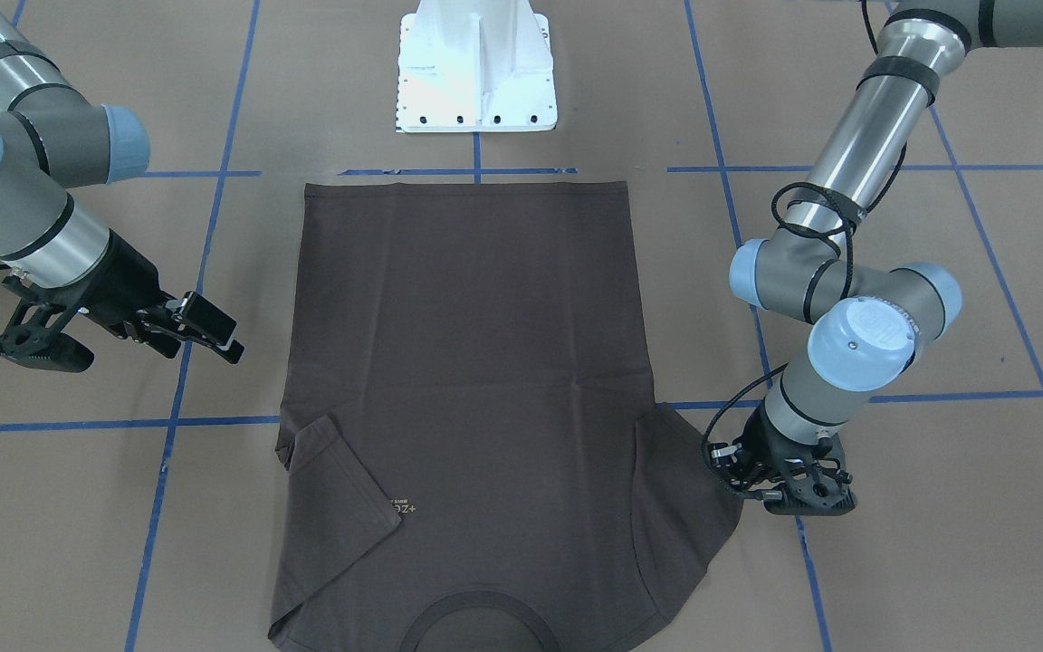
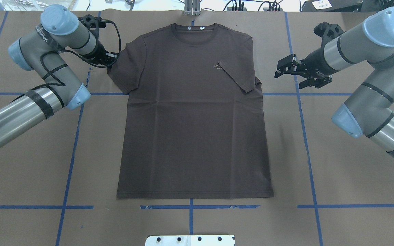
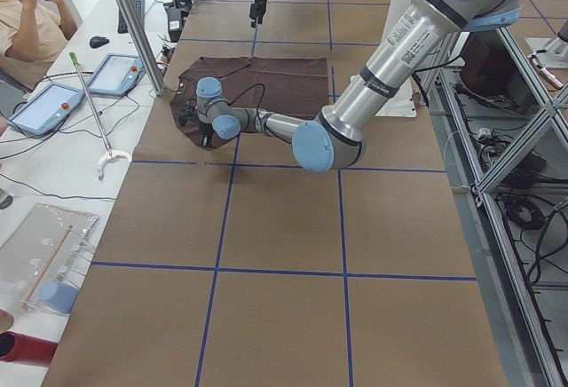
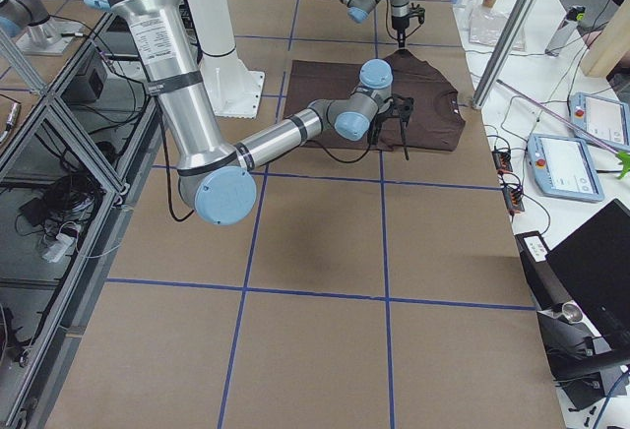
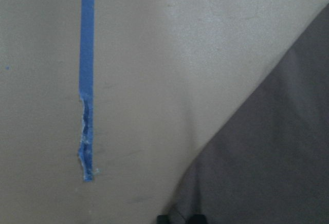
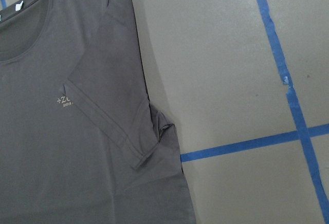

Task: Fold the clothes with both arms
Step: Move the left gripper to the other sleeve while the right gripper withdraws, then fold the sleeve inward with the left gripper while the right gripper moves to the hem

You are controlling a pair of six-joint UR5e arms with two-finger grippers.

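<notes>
The dark brown-grey T-shirt (image 2: 193, 119) lies flat, front up, collar (image 2: 193, 32) at the far edge. Its sleeve (image 2: 239, 73) on my right side is folded in over the chest beside the pale logo (image 6: 64, 101). The other sleeve (image 2: 125, 68) is spread out. My left gripper (image 2: 109, 63) is down at that sleeve's outer edge. In the left wrist view its fingertips (image 5: 197, 218) stand close together on the cloth edge. My right gripper (image 2: 287, 70) is open and empty, held above the table to the right of the shirt.
The white pedestal (image 1: 476, 72) stands at the near side behind the shirt's hem. Blue tape lines (image 2: 306, 136) cross the brown table. A side bench with tablets (image 3: 53, 107) and a seated person (image 3: 27, 14) lie beyond the far edge.
</notes>
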